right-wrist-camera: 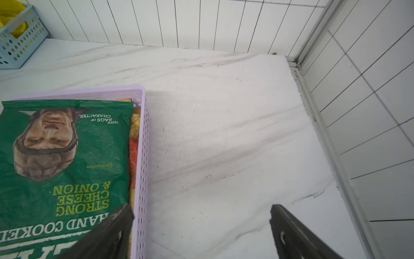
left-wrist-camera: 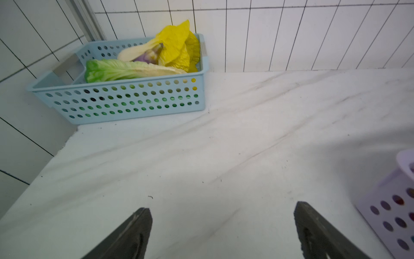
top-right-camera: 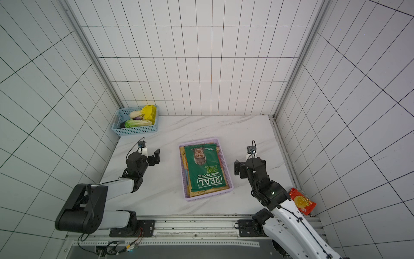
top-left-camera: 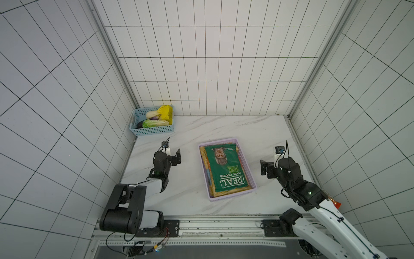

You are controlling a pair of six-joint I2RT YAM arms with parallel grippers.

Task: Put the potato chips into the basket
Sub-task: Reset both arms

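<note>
A green "REAL" bag (top-left-camera: pixel 226 168) lies flat and face up on top of the stack filling the lilac basket (top-left-camera: pixel 233 196) at mid-table. Edges of tan bags (top-left-camera: pixel 207 177) show beneath it in both top views. The left arm (top-left-camera: pixel 154 182) is folded, with its elbow raised near the base and its forearm reaching forward. The left gripper (left-wrist-camera: pixel 223 210) hangs over the bare marble table (left-wrist-camera: pixel 224 145) to the left of the basket, jaws spread wide and holding nothing. The right arm (top-left-camera: pixel 313 196) stretches forward from its base. The right gripper (right-wrist-camera: pixel 201 209) hovers just beside the basket's right wall, jaws likewise parted and empty, and one finger (right-wrist-camera: pixel 112 228) sits by the bag's corner in the wrist view. In the far left corner a blue basket (top-left-camera: pixel 152 132) holds toy vegetables (top-left-camera: pixel 154 122). A red-orange packet (top-right-camera: pixel 302 201) lies at the table's right edge beside the right arm.
</note>
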